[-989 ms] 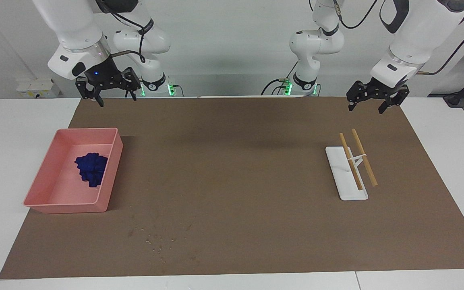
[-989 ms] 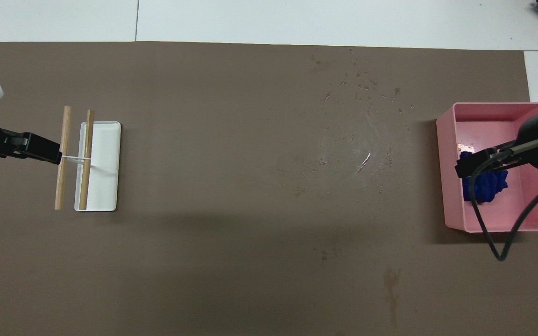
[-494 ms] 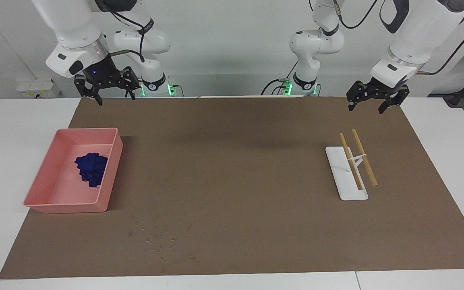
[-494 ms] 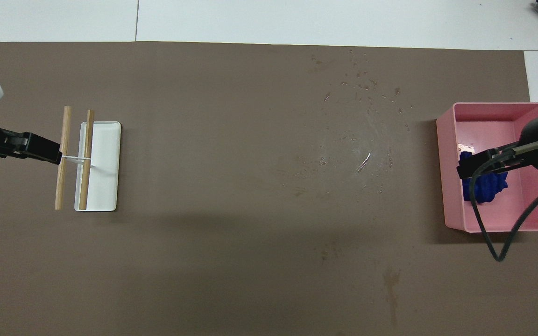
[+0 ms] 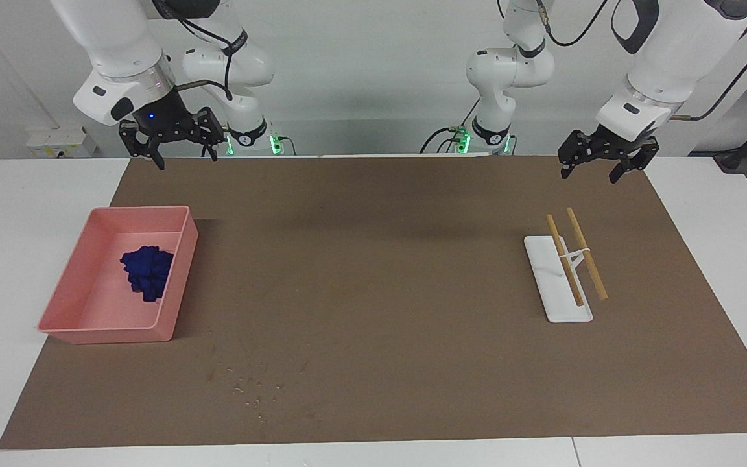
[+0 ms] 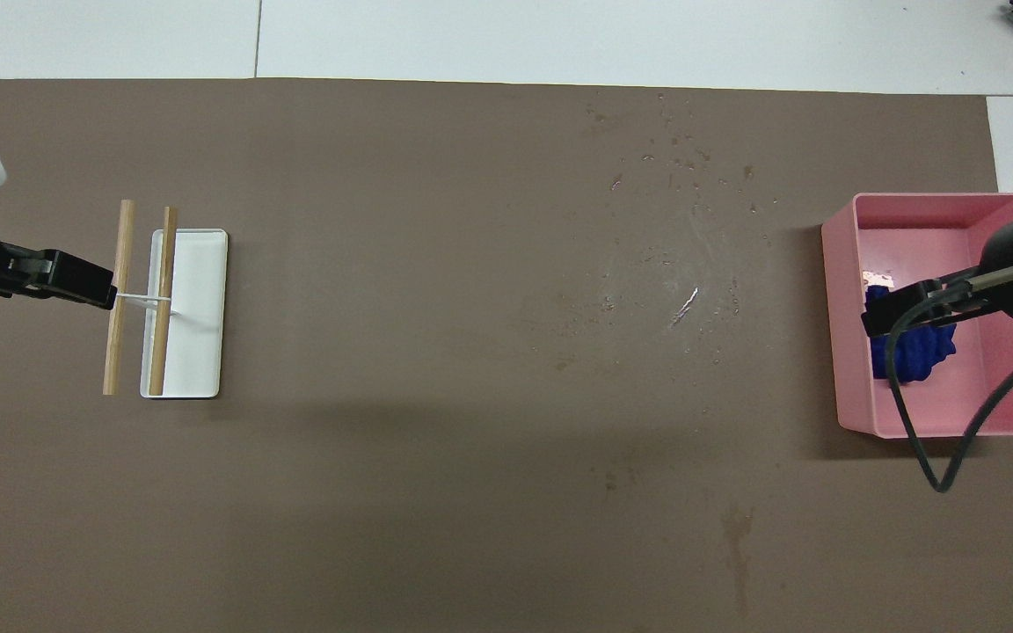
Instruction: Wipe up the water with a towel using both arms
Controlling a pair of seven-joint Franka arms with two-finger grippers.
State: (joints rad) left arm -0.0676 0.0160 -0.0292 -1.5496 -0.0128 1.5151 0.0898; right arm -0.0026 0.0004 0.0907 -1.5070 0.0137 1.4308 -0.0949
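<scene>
The dark navy towel lies bunched in the pink tray at the right arm's end of the table. In the overhead view the towel is partly covered by my right gripper. The right gripper hangs open and empty high over the tray, well apart from the towel. The water is small droplets on the brown mat, farther from the robots than the tray; it also shows in the overhead view. My left gripper waits open and empty in the air at the left arm's end.
A white rectangular dish with a small rack of two wooden sticks stands under the left gripper; the dish also shows in the overhead view. The brown mat covers most of the white table. A black cable hangs from the right wrist.
The right gripper has stayed almost exactly where it was. The left arm, towel and water have not moved.
</scene>
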